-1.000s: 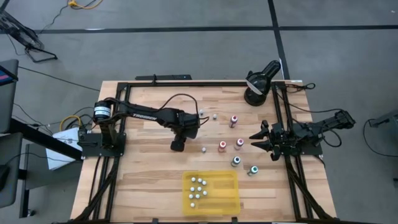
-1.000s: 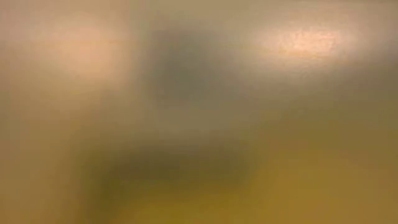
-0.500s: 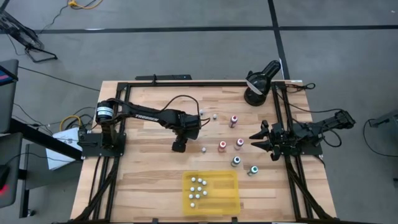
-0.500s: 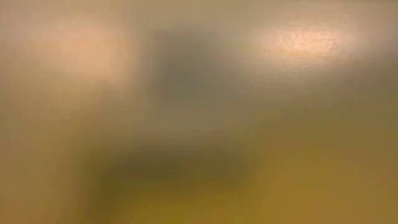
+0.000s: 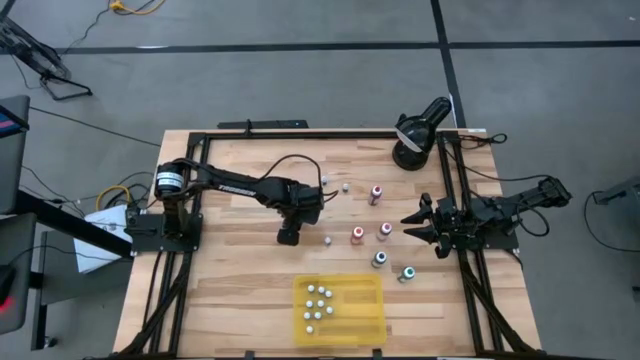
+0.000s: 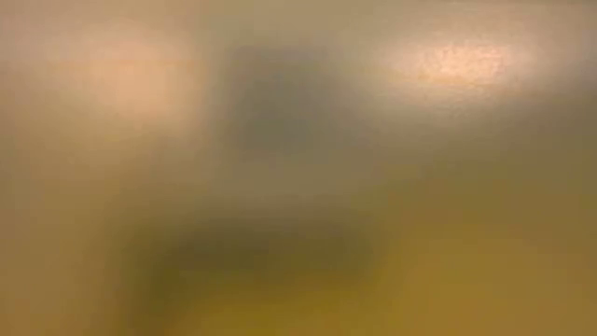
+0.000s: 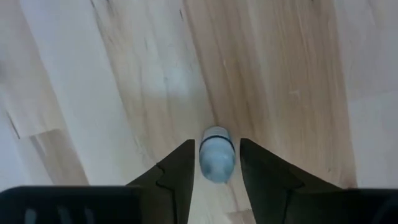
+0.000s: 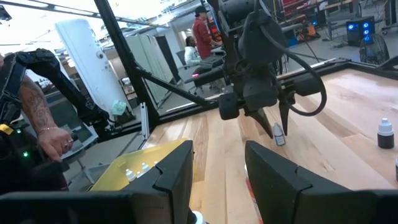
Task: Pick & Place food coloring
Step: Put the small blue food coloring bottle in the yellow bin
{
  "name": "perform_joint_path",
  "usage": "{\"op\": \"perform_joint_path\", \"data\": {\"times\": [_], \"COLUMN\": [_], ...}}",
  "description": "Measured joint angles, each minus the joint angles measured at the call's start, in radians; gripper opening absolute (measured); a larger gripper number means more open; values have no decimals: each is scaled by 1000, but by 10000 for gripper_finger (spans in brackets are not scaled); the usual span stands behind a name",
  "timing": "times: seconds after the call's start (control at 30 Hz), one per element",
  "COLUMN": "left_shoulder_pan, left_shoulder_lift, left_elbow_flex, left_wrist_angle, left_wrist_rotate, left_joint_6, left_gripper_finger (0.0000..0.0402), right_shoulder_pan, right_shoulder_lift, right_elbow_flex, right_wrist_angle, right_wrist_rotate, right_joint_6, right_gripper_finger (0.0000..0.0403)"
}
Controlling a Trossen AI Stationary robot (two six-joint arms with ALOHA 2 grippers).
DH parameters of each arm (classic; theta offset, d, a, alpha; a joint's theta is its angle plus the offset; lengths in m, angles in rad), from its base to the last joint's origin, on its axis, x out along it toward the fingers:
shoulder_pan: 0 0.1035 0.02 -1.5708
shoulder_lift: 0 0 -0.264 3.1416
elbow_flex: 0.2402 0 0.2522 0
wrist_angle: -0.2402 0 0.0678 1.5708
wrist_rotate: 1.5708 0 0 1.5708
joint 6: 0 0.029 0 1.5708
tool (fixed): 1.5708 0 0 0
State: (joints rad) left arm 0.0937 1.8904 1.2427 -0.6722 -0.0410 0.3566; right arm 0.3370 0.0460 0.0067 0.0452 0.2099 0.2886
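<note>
Left wrist view says it best: a small food coloring bottle (image 7: 217, 154) sits between my left gripper (image 7: 214, 163) fingers, still on the wood as far as I can judge, so I'm not pinching it yet. From above, that claw hangs over the middle of the table (image 5: 230, 290), with the yellow tray (image 5: 340, 311) near the front edge already holding several bottles. So I reckon this is the pick-up step; next is swinging toward the tray and letting go inside its walls. My right gripper (image 5: 415, 226) waits spread by the right edge, loose bottles (image 5: 380, 259) beside it. Low view is pure blur, useless. Can't read the bottle's colour.
</note>
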Motion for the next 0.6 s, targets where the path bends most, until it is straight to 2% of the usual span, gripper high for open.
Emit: {"op": "perform_joint_path", "data": {"times": [0.37,0.6], "left_shoulder_pan": [0,-6], "left_shoulder_lift": [-1,-1], "left_elbow_flex": [1,10], "left_wrist_angle": [-3,-11], "left_wrist_rotate": [0,0], "left_joint_6": [-10,-5], "left_gripper_finger": [61,77], "right_shoulder_pan": [0,0], "right_shoulder_lift": [0,0], "right_elbow_flex": [0,0], "right_wrist_angle": [0,0], "right_wrist_rotate": [0,0], "right_joint_6": [0,0], "right_gripper_finger": [138,137]}}
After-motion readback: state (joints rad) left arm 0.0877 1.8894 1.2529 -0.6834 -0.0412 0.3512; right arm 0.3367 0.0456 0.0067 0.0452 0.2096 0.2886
